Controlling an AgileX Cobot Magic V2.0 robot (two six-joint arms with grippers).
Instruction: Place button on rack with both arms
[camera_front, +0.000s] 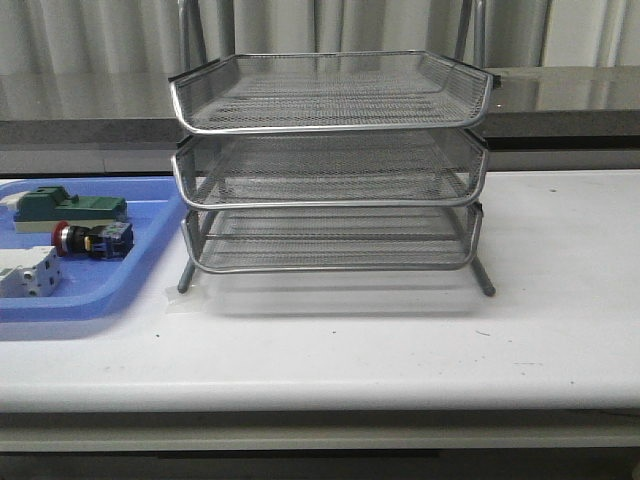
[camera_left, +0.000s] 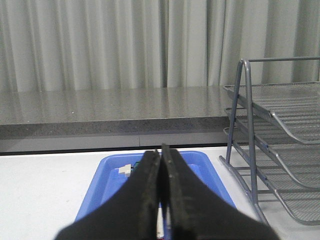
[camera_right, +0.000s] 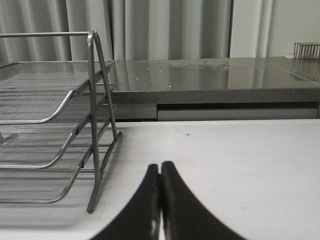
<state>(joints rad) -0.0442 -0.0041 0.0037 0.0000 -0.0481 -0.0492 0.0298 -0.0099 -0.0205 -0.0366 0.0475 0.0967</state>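
Apparently nothing is done: button (camera_front: 88, 240) lies at frame left, rack (camera_front: 330, 165) centre; left claw (camera_left: 161, 172) and right claw (camera_right: 160, 180) pressed together, empty.

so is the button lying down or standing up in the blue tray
Lying down. In the front view the button rests on its side in the blue tray, red cap pointing left, contact block to the right.

Matte black, curved, tapering left gripper (camera_left: 161, 200) fingers, rough-textured. Same black flared shape on the right gripper (camera_right: 160, 200). Black along inner edges.
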